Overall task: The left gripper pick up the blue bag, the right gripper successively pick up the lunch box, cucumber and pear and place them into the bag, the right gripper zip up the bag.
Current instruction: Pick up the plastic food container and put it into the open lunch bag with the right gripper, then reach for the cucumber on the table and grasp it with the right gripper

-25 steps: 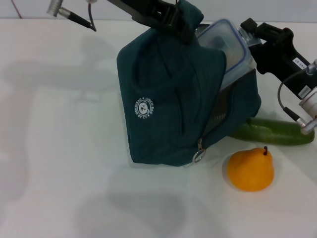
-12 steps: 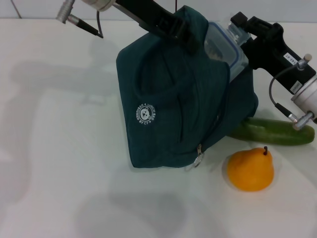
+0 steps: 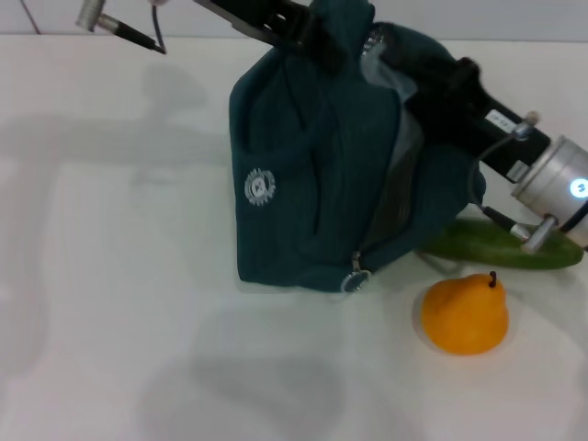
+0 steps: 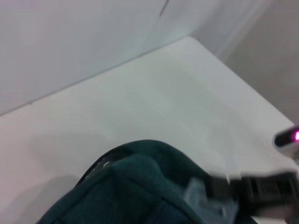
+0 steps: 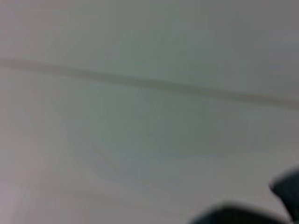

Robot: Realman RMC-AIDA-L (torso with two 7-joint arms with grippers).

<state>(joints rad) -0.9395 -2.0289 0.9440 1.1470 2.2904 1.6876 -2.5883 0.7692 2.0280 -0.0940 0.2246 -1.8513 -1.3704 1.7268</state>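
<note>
The blue bag (image 3: pixel 312 184) hangs tilted above the table, its white logo (image 3: pixel 260 186) facing me and its silver zipper pull (image 3: pixel 354 280) low at the front. My left gripper (image 3: pixel 317 32) is shut on the bag's top fabric at the back. My right arm (image 3: pixel 551 179) reaches from the right into the bag's open side, and its gripper shows at the opening. The lunch box is mostly hidden in the bag. The cucumber (image 3: pixel 496 246) lies on the table behind the bag's right corner. The pear (image 3: pixel 464 314) stands in front of it. The left wrist view shows the bag top (image 4: pixel 131 186).
The white table (image 3: pixel 110 276) stretches out to the left of and in front of the bag. A pale wall runs along its far edge. The right wrist view shows a pale blurred surface with a dark bit of the bag at the bottom right.
My right arm has pushed the lunch box down into the bag, and only a bit of the box still shows. The bag has swung slightly and the left gripper still holds its top.
</note>
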